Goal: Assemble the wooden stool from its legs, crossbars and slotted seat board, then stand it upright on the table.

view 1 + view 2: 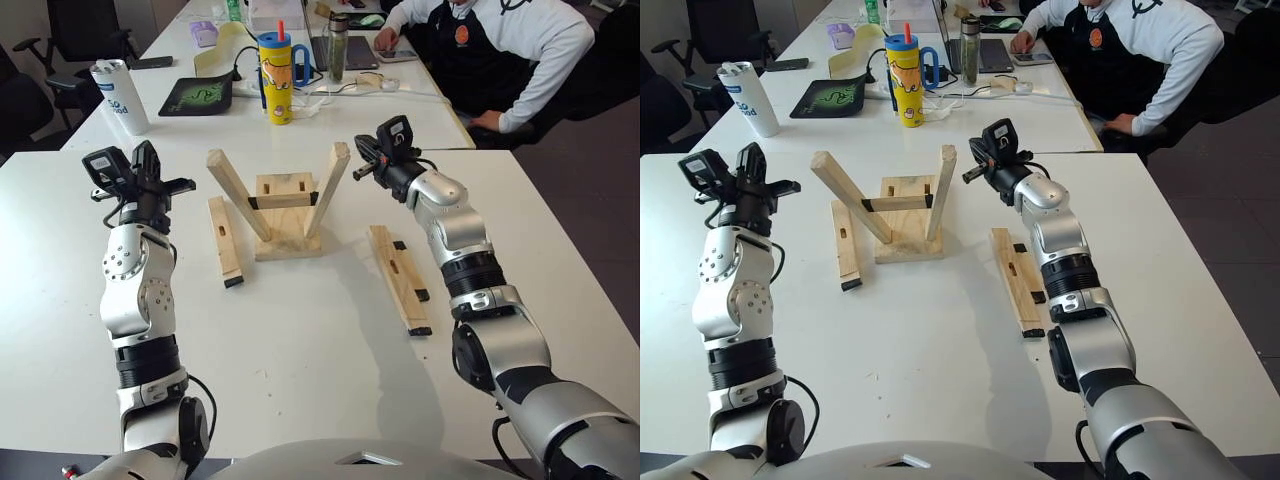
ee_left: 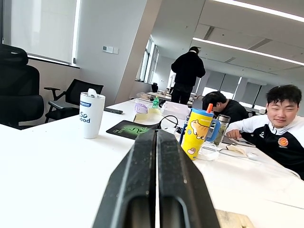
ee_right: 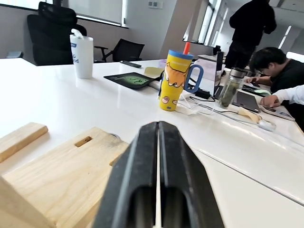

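Seat board (image 1: 288, 238) flat on table (image 1: 300, 350), two legs (image 1: 238, 195) rising in a V; left hand (image 2: 156, 137) and right hand (image 3: 157, 128) pinched closed, empty

White front table (image 1: 300, 350), broad, matte. Rear table (image 1: 200, 135) butted against its far edge, same white top, running deep into room. Black office chairs (image 1: 80, 30) at rear table's left side; high-backed one (image 2: 16, 85) near window. Floor (image 1: 570, 180) dark grey, right of tables. Large window (image 2: 42, 28) on left wall, bright daylight behind blind. Wall (image 2: 123, 28) pale, small wall panel (image 2: 109, 49) on it. Ceiling (image 2: 190, 19) white, long strip lights (image 2: 247, 47) lit.
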You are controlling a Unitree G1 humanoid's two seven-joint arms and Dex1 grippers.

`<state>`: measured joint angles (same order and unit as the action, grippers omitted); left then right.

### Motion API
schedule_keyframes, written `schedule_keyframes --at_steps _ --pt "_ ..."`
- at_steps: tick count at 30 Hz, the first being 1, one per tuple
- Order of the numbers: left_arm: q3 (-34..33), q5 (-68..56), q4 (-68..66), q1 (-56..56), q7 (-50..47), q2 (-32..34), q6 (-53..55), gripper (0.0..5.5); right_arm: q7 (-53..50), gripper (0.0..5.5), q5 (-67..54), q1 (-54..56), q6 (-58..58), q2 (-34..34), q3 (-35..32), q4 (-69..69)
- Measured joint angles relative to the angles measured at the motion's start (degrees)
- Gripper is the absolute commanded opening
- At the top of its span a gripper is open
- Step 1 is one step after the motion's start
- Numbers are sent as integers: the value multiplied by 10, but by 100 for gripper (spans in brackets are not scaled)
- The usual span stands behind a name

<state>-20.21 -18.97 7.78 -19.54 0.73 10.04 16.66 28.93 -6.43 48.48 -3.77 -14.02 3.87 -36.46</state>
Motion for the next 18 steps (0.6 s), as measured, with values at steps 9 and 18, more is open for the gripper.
schedule_keyframes --at_steps 9,18 --pt "-3 -13 -25 22 -17 -10 46 2 345 0 -14 3 63 -5 93 -11" --pt "-5 -7 -46 23 -27 -6 65 2 397 0 -92 -78 -69 -21 112 215"
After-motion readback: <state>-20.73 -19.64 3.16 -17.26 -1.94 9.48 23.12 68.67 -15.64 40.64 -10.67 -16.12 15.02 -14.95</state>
